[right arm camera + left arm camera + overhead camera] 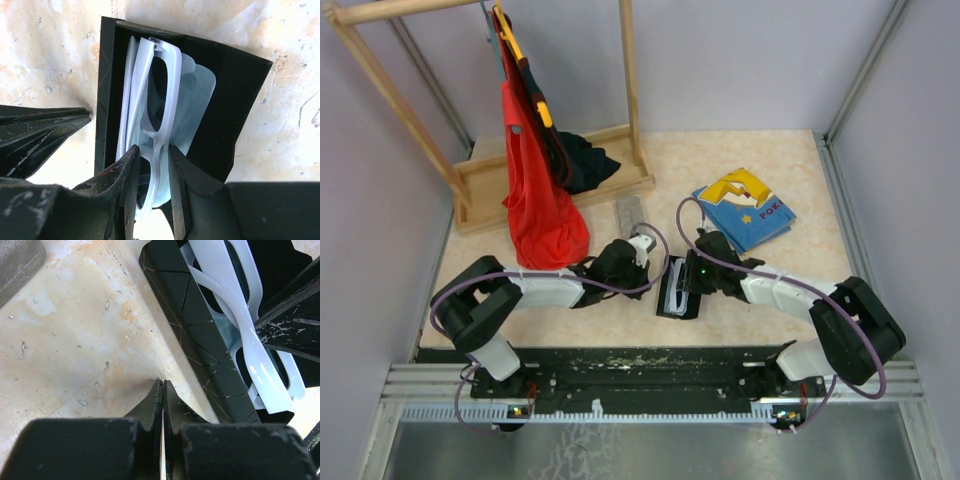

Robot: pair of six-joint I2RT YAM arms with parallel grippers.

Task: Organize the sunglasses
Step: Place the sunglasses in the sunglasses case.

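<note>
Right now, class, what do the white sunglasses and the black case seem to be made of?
The white sunglasses: glossy plastic, judging by highlights on thick rims. The black case: probably stiff board or leatherette; flat panels with fine crease lines.

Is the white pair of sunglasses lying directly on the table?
No, the white sunglasses lie inside the open black case, over a light-blue cloth.

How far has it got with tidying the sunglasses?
Done: the white sunglasses lie in the open black case, on a blue cloth. In hand: the right gripper straddles their frame; it is opening, not gripping. To do: close the case; the left gripper sits shut beside it.
</note>
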